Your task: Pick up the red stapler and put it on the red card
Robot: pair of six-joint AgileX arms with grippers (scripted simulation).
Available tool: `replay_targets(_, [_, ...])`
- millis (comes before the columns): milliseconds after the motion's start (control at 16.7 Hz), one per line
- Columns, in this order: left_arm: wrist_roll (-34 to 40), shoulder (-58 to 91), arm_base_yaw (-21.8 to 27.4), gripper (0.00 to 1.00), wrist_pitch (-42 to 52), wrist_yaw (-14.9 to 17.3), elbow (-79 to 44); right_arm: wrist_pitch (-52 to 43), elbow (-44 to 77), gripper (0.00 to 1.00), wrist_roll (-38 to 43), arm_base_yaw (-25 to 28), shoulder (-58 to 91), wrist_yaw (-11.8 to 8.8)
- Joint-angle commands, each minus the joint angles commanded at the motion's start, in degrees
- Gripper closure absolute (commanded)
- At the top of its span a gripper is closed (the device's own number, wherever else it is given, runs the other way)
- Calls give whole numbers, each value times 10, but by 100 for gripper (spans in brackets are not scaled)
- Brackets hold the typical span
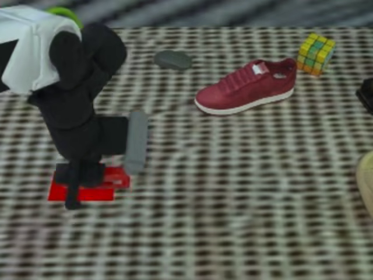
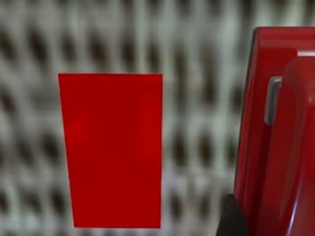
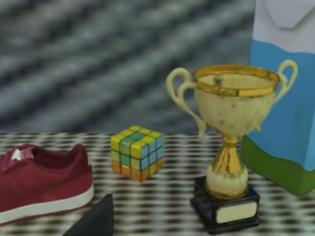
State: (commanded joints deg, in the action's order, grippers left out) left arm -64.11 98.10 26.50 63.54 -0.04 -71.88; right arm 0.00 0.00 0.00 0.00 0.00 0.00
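Over the red card (image 2: 112, 150), left gripper (image 1: 73, 188) with unmarked red stapler (image 2: 278, 142).

The table (image 1: 245, 198) is covered edge to edge in a woven-looking pattern of pale cream and dark brown checks, running in blurred horizontal bands that repeat across its whole surface. Beyond the table's far edge, the backdrop (image 1: 233, 11) is a wall of soft diagonal stripes in grey and darker grey-blue, and the same striped surface (image 3: 98, 59) rises behind the far edge in the right wrist view. The light is even and flat over the tabletop, with only faint, soft shadows lying on the checked pattern.
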Motion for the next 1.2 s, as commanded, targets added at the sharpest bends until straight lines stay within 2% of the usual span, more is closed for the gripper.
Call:
replay_targets(300, [-98, 67, -103, 100, 38, 1, -100, 0, 0, 0, 0, 0, 0, 0])
replay_targets(420, [-120, 82, -127, 100, 46, 1, -123, 0, 0, 0, 0, 0, 0, 0])
replay_targets(780, [-123, 84, -128, 100, 36, 1, -118, 0, 0, 0, 0, 0, 0, 0])
replay_targets(1200, [-121, 140, -127, 100, -129, 2, -13, 0, 0, 0, 0, 0, 0, 0])
